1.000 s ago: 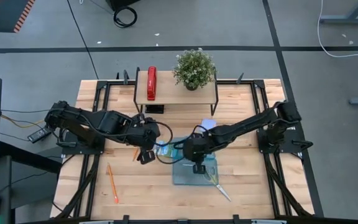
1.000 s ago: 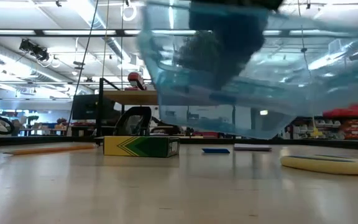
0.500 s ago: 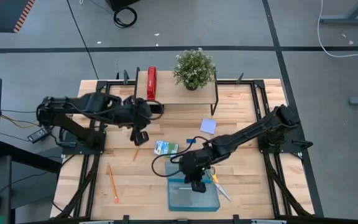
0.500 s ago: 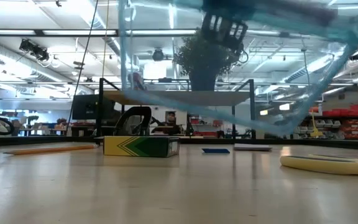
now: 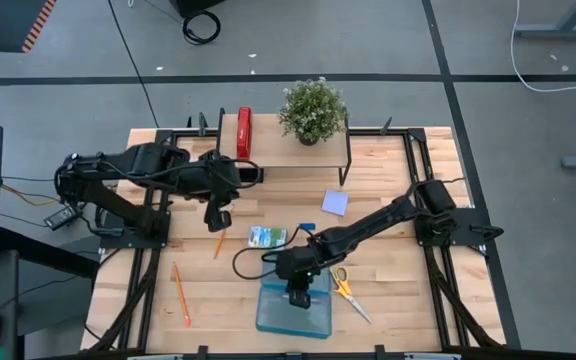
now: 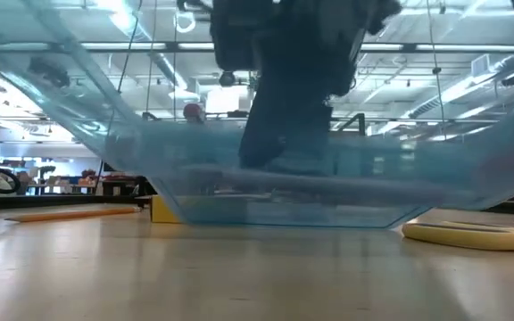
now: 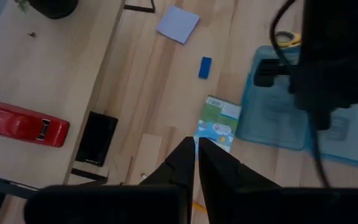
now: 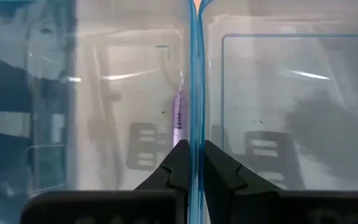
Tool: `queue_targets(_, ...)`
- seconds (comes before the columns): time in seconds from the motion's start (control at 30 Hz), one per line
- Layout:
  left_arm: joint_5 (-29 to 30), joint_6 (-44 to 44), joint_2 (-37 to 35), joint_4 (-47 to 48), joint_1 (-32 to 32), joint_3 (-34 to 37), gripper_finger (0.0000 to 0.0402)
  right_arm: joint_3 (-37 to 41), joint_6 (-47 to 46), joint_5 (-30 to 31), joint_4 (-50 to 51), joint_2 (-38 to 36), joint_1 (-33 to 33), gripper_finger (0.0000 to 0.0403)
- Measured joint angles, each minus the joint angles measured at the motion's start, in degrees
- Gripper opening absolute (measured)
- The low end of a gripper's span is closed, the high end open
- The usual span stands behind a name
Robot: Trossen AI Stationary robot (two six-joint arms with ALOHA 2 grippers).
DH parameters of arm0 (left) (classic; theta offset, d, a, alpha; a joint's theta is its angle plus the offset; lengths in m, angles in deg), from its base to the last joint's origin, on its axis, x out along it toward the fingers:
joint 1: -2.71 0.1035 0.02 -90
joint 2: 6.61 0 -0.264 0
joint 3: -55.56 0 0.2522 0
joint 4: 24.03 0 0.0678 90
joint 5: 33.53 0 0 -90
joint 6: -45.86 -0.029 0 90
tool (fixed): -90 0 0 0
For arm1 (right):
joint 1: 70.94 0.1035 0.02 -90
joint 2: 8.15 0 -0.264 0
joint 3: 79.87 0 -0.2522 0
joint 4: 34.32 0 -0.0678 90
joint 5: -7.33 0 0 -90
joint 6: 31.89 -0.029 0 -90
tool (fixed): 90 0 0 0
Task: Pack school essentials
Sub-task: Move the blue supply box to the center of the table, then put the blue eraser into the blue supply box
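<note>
A translucent blue case [image 5: 293, 310] sits low by the table's near edge, with my right gripper [image 5: 298, 296] shut on it; whether it touches the wood I cannot tell. A purple pen [image 8: 179, 115] lies inside. My left gripper [image 5: 215, 218] hangs shut and empty over the far left of the table. Lying flat on the wood are the green-blue packet [image 5: 267, 237], the blue eraser [image 5: 307, 227], the lavender pad [image 5: 335, 203], the yellow-handled scissors [image 5: 346, 289] and two orange pencils [image 5: 219, 243] [image 5: 181, 293]. My right gripper [image 8: 194, 146] pinches a thin upright blue wall of the case [image 8: 195, 112] between its two fingers. That wall runs straight away from the fingertips, with clear panels on either side. The fingers slant down from the far right. The case stays roughly level below them [image 6: 275, 209].
A raised wooden shelf [image 5: 268, 152] at the far edge carries a red stapler [image 5: 244, 133] and a potted plant [image 5: 313, 108]. A black block [image 7: 97, 138] sits near the shelf. Bare wood lies at the near left, beyond the pencil.
My right gripper has carried the case from mid-table toward the near edge and a little left, sinking low. My left gripper has drawn back from beside the case toward the far left and risen, staying shut. The packet has stayed where it was.
</note>
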Motion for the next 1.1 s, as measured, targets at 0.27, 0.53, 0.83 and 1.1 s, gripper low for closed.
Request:
queue_targets(0.27,0.0,0.4,0.0,0.3,0.0,0.0,0.0038,0.0,5.0,1.2,0.5,0.6,-5.9,0.0032)
queue_targets(0.53,0.1,2.0,0.0,0.2,0.0,0.0,0.0029,0.0,8.1,-0.6,2.1,0.4,-9.8,0.0040)
queue_targets(0.83,-0.7,3.1,0.0,0.1,0.0,0.0,0.0048,0.1,6.4,-2.8,5.3,-6.3,-8.1,0.0131)
queue_targets(1.1,-0.9,4.8,0.1,-0.2,0.0,0.0,0.0097,0.1,14.3,11.0,17.4,-19.3,-10.5,0.0214)
